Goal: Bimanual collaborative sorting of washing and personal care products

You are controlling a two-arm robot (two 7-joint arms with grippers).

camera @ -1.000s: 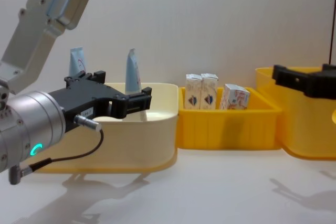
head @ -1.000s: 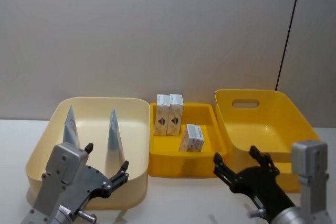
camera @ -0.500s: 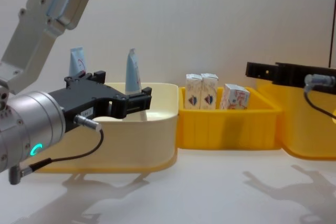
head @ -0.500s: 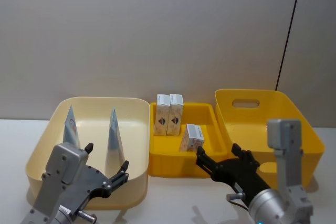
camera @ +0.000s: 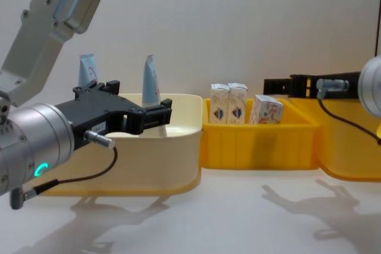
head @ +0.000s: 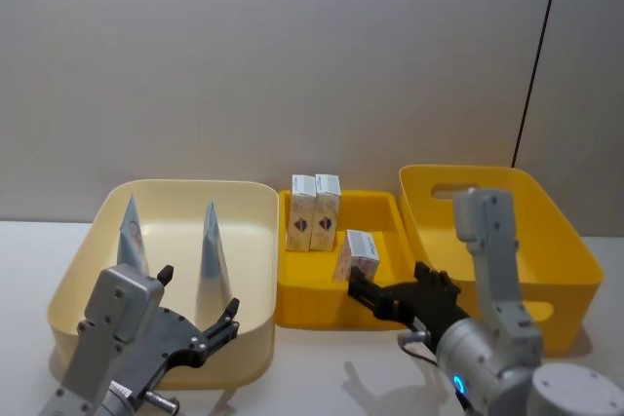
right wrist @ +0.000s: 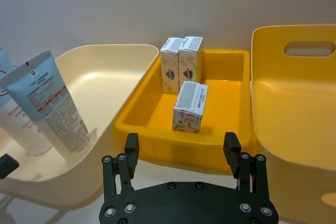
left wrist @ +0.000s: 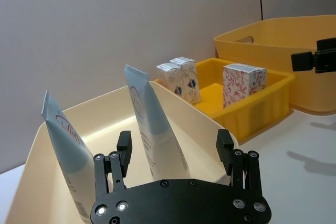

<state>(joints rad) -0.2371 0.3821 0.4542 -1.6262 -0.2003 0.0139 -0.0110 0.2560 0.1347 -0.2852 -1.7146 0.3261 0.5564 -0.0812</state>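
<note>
Hovering open right hand (head: pixel 388 289), white carton (head: pixel 357 254) just ahead in yellow tray (head: pixel 297 311), left hand (head: pixel 198 291) open, squeeze tube (head: pixel 211 252) ahead of it

two pale-blue tubes (head: pixel 211 250) upright in cream bin (head: pixel 175 185), three white cartons (head: pixel 303 211) in yellow tray (head: pixel 322 319), two touching

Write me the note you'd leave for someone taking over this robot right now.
Left gripper: jaws open, holding nothing, at the near rim of the cream bin, by two squeeze tubes standing inside.
Right gripper: jaws open, holding nothing, before the yellow tray, facing the nearest carton of three.
Done: nothing gripped yet.
Left: probably grasping that carton, then the rest of the sorting.
</note>
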